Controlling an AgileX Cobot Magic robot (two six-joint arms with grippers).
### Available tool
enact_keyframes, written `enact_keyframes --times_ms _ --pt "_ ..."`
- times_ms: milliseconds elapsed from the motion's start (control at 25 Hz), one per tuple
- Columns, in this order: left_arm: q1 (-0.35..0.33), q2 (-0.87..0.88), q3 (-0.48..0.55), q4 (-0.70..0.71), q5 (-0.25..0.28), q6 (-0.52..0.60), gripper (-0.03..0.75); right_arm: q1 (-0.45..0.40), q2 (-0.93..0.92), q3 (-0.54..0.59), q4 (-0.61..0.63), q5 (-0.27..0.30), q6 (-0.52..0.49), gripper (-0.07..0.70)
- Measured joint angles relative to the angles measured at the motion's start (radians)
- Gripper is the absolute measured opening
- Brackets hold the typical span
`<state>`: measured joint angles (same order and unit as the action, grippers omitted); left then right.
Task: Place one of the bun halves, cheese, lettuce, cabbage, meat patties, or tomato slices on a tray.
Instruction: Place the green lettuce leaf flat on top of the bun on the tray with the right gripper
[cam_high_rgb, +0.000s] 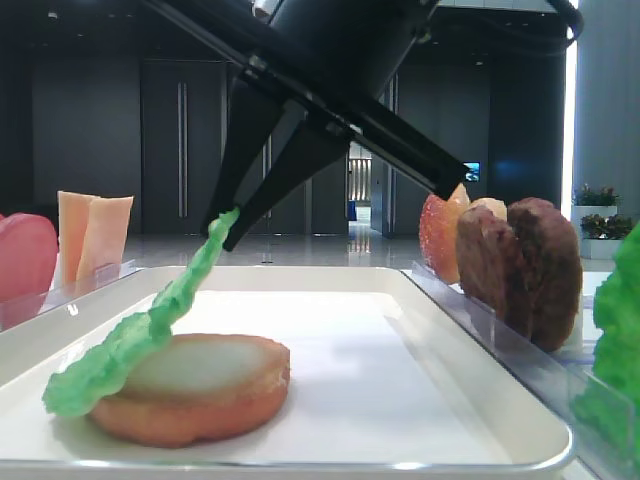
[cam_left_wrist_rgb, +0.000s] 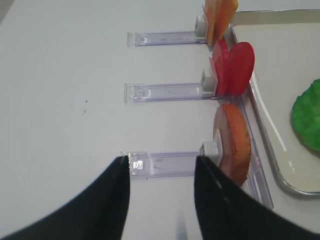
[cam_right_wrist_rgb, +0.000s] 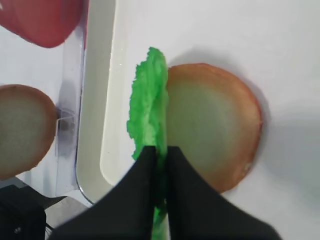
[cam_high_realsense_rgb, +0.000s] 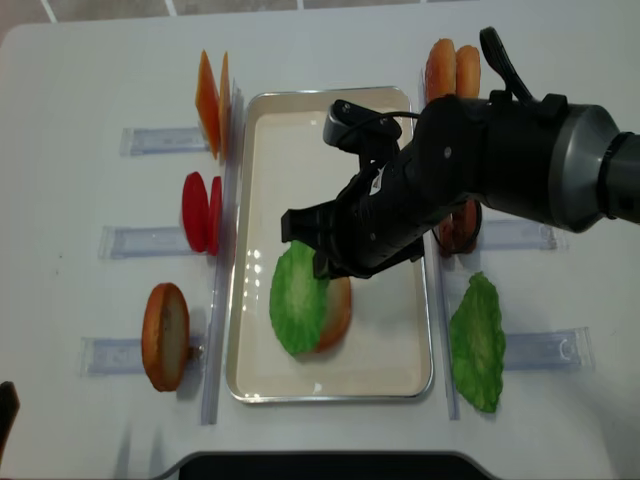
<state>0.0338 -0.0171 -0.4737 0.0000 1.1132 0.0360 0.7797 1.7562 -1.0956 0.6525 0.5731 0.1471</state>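
The right claw (cam_right_wrist_rgb: 160, 165) is pinched narrow on the ruffled edge of a lettuce leaf (cam_high_rgb: 140, 330), its two black tapered fingers (cam_high_rgb: 250, 160) nearly meeting with only the thin green sheet between them. The leaf hangs slanted from the grip, its lower part draped over a bun half (cam_high_rgb: 200, 385) that lies flat, pale face up, with a toasted brown rim. The bun sits on the white tray (cam_high_realsense_rgb: 262, 120), in the half nearer the desk's front edge.

The left claw (cam_left_wrist_rgb: 160, 172) hovers over the bare white desk (cam_left_wrist_rgb: 60, 100) with its fingers about half open, holding nothing, beside a clear acrylic holder (cam_left_wrist_rgb: 165, 164) with another bun half (cam_left_wrist_rgb: 234, 142) standing on edge.

In the overhead view the right arm hides part of the tray.
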Motion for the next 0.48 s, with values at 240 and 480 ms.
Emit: enact_keyframes --times_ms 240,480 --pt "0.000 0.000 0.000 0.000 0.000 0.000 0.327 0.000 0.003 0.000 -0.006 0.000 0.001 0.027" --pt "0.000 0.000 0.000 0.000 0.000 0.000 0.327 0.000 0.010 0.000 -0.032 -0.001 0.000 0.027"
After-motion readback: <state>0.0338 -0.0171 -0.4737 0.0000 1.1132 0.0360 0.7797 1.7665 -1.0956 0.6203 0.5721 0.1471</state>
